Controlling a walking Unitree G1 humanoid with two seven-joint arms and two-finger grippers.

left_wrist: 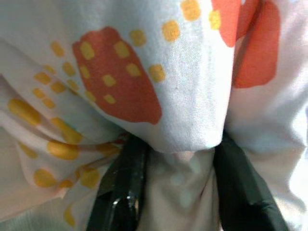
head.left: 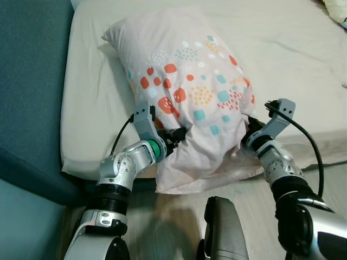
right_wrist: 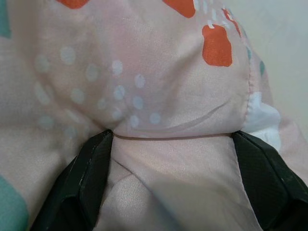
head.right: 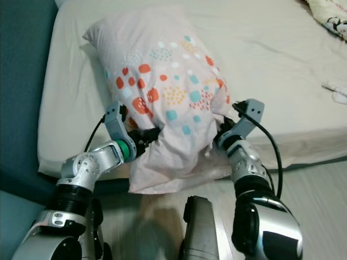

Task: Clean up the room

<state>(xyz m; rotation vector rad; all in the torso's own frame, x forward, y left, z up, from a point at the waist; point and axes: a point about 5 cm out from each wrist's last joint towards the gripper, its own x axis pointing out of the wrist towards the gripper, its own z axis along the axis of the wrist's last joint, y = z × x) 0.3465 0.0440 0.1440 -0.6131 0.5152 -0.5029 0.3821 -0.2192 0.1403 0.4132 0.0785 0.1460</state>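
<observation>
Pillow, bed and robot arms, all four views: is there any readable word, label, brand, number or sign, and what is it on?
None can be read.
pillow: printed dots and blobs in red, teal and yellow, no lettering.
mattress: plain.
left gripper and right gripper, both closed on pillow fabric: no markings visible.
patterned fabric at the bed's far corner: too small to tell.

No readable txt, labels or nos. anywhere.

The pillow blocks the near mattress edge; beyond and right lies bare sheet.
</observation>
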